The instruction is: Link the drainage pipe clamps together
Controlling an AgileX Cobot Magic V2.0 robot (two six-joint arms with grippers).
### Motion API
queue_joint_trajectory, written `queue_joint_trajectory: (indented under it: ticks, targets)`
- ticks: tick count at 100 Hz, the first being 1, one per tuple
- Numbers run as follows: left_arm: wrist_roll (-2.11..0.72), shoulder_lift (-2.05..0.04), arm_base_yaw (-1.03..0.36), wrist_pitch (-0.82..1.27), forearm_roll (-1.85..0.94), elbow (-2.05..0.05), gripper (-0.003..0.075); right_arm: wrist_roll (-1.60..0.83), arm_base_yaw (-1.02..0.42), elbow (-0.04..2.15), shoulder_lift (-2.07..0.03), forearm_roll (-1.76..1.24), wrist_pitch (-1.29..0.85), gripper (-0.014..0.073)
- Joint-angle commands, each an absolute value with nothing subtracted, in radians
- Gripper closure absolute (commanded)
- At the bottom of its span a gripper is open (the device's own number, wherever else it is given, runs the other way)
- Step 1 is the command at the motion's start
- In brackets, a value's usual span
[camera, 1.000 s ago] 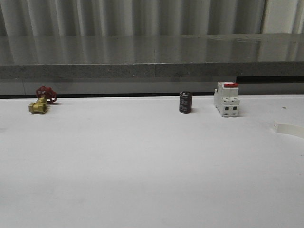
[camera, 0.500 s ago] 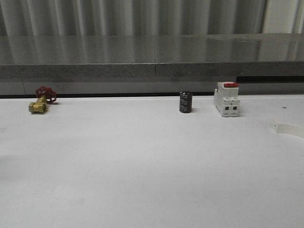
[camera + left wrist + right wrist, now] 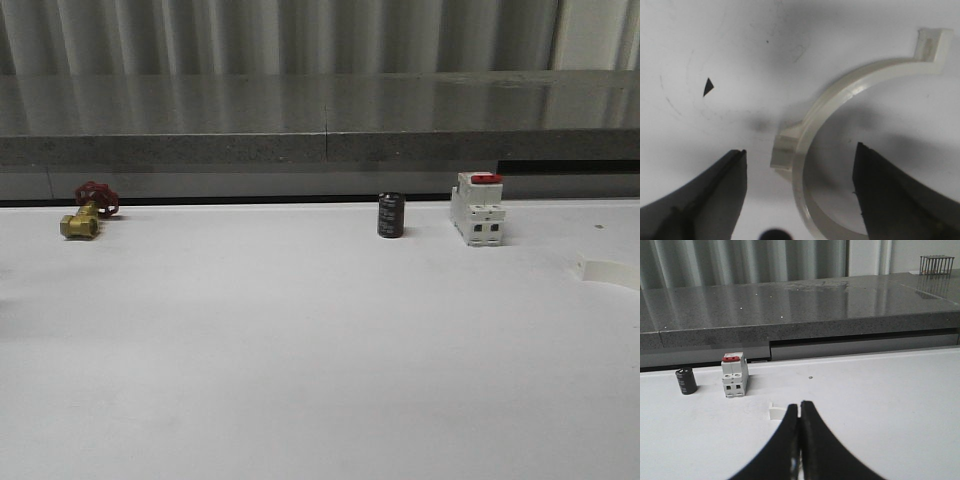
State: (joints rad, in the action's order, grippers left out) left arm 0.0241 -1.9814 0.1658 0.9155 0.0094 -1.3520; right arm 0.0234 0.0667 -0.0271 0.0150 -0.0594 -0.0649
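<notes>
From the front camera I see the white desk [image 3: 300,350] with a row of unrelated parts along its far edge: a brass valve [image 3: 80,224] with a red handwheel at the left, a small black cylinder [image 3: 390,215] near the middle, and just to its right a white breaker [image 3: 477,209] with a red top. None of them sits on the open middle of the desk. At the right edge of that view a white curved piece [image 3: 607,269] lies flat, cut off by the frame; I take it for one of the pipe clamps.

My left wrist camera looks straight down on a clamp half [image 3: 840,107] lying on the desk, a white arc with a squared tab at its upper right end and a squared block partway along its outer side. The left gripper [image 3: 800,165] has its jaws spread wide, one dark finger [image 3: 722,192] on either side of the block partway along the arc, neither touching it.

My right wrist camera looks across the desk. The right gripper [image 3: 799,412] has its fingers pressed together with nothing between them. Just beyond its tip I can see a small white tab [image 3: 775,411] of a clamp, mostly hidden behind the fingers. The breaker [image 3: 734,375] and the black cylinder [image 3: 686,381] stand farther back, well apart from the gripper.
</notes>
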Motion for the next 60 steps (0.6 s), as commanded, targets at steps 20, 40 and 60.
queue_joint_trajectory:
  ticks: [20,40,60]
  targets:
    - [0.027,-1.980,0.168,0.895,0.000,-1.384,0.0346,0.017,0.072,-0.011,0.030,-0.060,0.011,0.0659]
    - [0.027,-1.980,0.168,0.870,0.000,-1.384,0.0540,0.017,0.072,-0.011,0.030,-0.060,0.011,0.0659]
    - [0.027,-1.971,0.168,0.872,0.000,-1.384,0.0714,0.017,0.072,-0.011,0.030,-0.060,0.011,0.0659]
